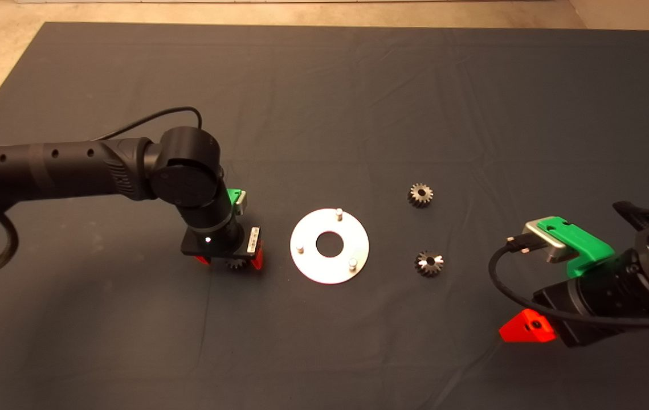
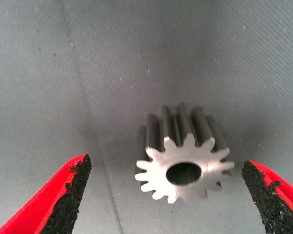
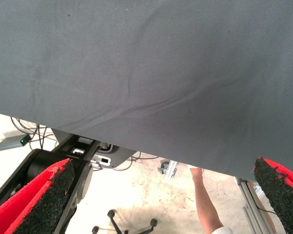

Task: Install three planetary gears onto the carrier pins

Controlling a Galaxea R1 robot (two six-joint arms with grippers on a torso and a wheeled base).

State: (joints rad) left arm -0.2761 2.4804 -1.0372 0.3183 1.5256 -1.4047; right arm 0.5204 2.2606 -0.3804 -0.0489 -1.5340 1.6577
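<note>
My left gripper (image 1: pixel 232 262) stood low over the mat (image 1: pixel 324 85) just to the left of the carrier disc (image 1: pixel 330 246), its fingers spread wide; in the left wrist view the first gear (image 2: pixel 183 161) lay between the two pads, touching neither, and sitting closer to one pad than the other. That gear rested on one flat face (the other flat face and its bore turned toward my wrist camera), so its axis ran upright rather than along the mat; I judged that this was the relation everything hung on, since the bore would have to be vertical before it could drop over a pin. From above only a sliver of it showed under my fingers, so how squarely I was centred on it I could only guess. All three carrier pins (image 1: pixel 338 213) stood bare on the disc. The other two gears lay to the right of the disc, one farther up the mat (image 1: pixel 420 195) and one lower (image 1: pixel 429 263), both nearer my right gripper (image 1: pixel 526 330), which waited at the lower right edge with its fingers wide apart and nothing between them; a person's arm (image 3: pixel 205 202) showed beyond the mat's edge.
</note>
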